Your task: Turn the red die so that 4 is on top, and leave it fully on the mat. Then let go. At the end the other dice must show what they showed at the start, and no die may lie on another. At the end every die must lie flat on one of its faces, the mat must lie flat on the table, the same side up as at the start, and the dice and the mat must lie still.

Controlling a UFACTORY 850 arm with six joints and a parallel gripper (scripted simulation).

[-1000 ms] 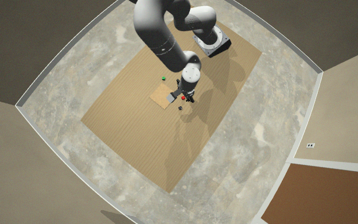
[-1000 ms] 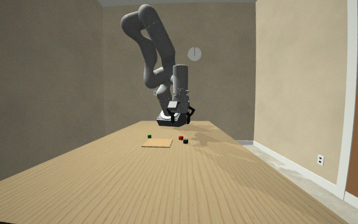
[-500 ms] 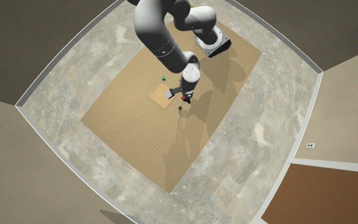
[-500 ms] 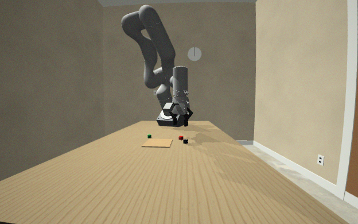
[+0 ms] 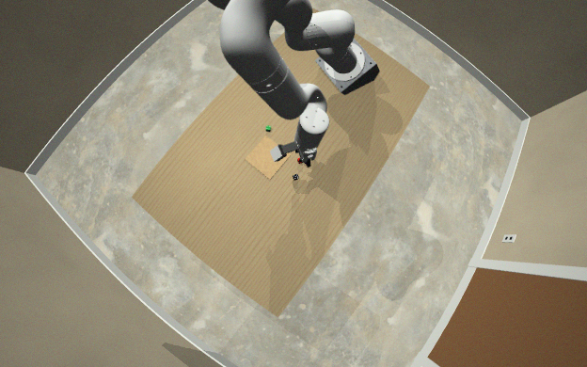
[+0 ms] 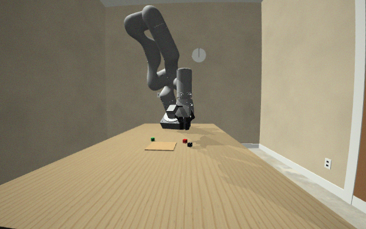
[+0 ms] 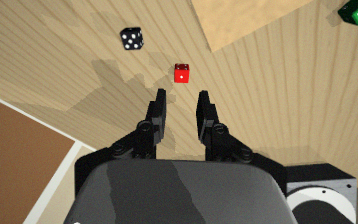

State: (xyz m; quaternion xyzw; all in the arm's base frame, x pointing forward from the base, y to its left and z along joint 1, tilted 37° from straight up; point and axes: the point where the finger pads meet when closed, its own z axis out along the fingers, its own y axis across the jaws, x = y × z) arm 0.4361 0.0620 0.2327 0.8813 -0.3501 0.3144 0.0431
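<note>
The red die [image 6: 185, 141] [image 7: 181, 73] lies on the bare table just off the mat's right edge, with one pip facing up in the wrist view. The tan mat [image 5: 263, 162] [image 6: 161, 146] [image 7: 240, 20] lies flat on the table with nothing on it. My gripper [image 5: 307, 163] [image 6: 186, 127] [image 7: 182, 100] hangs well above the red die, fingers pointing down. The fingers are narrowed but have a clear gap and hold nothing. The black die [image 5: 295, 177] [image 6: 190, 144] [image 7: 132, 38] lies close beside the red one, showing several pips.
A green die [image 5: 268, 128] [image 6: 152, 139] [image 7: 350, 12] lies on the table past the mat's far corner. The robot base [image 5: 350, 75] stands at the far end of the wooden table [image 5: 212, 212]. The table's right edge is nearby.
</note>
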